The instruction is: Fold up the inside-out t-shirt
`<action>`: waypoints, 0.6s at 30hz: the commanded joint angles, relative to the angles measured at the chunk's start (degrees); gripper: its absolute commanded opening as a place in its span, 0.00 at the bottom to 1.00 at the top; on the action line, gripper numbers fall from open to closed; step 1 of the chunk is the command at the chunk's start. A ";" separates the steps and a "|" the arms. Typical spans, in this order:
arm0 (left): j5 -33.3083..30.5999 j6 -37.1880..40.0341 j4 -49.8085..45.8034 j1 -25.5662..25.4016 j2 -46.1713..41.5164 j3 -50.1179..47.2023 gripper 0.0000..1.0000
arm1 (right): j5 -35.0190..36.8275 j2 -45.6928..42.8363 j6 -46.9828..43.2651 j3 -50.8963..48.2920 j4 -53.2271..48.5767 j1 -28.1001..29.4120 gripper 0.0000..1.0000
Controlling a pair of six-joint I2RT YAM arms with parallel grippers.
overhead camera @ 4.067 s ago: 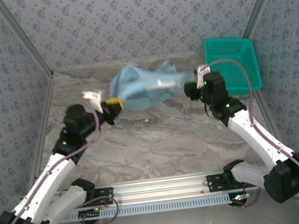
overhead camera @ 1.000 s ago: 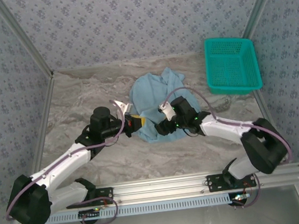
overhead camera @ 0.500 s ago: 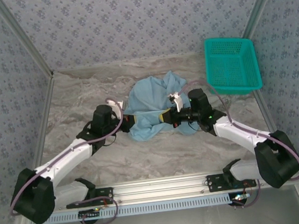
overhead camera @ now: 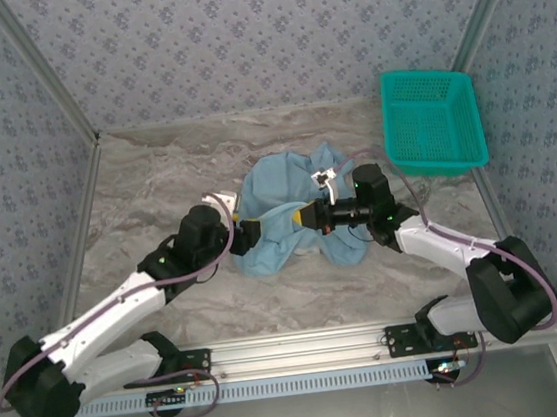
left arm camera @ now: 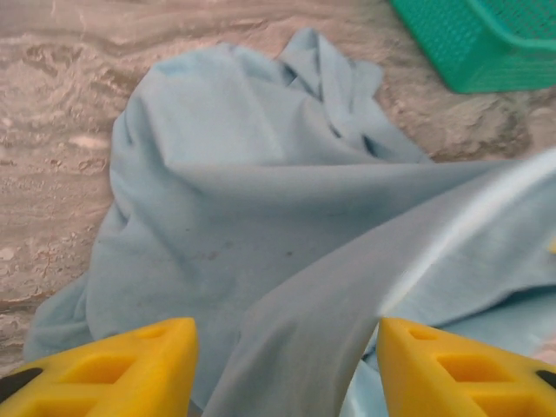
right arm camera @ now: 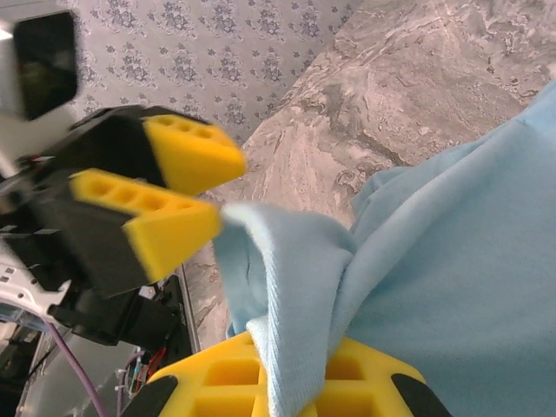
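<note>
The right gripper (overhead camera: 306,215) sits just right of the frame's centre in the top view, and its jaws are closed tight on a bunched fold of the light blue t-shirt (overhead camera: 274,187). In the right wrist view the right gripper (right arm camera: 291,369) is at the bottom edge, with the cloth squeezed between the two yellow jaws and rising out of them as a twisted ridge. The rest of the t-shirt (right arm camera: 452,261) spreads to the lower right.

The left gripper (overhead camera: 253,233) points at the t-shirt's left edge from the centre-left of the top view. Its jaws stand clearly apart. In the left wrist view the left gripper (left arm camera: 287,339) shows a yellow jaw in each bottom corner, and a raised fold of the t-shirt (left arm camera: 243,200) runs through the gap without being pinched. Seen from the right wrist, the left gripper (right arm camera: 229,191) is at the upper left, jaws parted, with the cloth's tip just beside them.

The t-shirt lies crumpled mid-frame on the marbled desk (overhead camera: 155,182). The teal basket (overhead camera: 430,121) stands apart at the upper right, and its corner (left arm camera: 486,43) shows in the left wrist view.
</note>
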 commanded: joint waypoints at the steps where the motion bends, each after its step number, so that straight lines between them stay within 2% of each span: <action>1: 0.69 6.83 1.17 -2.54 -2.10 -2.12 0.56 | 0.34 0.73 2.62 1.37 2.88 -0.28 0.00; 6: 9.51 12.01 0.10 -5.21 2.01 0.63 0.40 | 0.97 0.80 4.10 1.58 2.94 -0.55 0.00; 8: 15.52 13.29 -0.04 -5.84 4.41 2.02 0.34 | 1.82 0.76 5.05 1.93 2.62 -0.68 0.00; 11: 23.27 14.09 2.32 -7.30 6.53 2.27 0.32 | 3.54 1.00 5.29 3.33 -1.00 -0.85 0.00; 13: 24.57 14.30 3.89 -8.84 8.27 2.59 0.33 | 4.23 1.10 5.20 4.45 -3.26 -0.85 0.00; 16: 16.44 12.54 6.00 -10.43 12.44 3.51 0.38 | 4.66 0.84 5.11 4.77 -4.09 -0.76 0.00; 18: 4.25 9.65 5.89 -10.88 14.37 4.37 0.44 | 4.58 0.49 5.11 4.67 -5.68 -0.72 0.00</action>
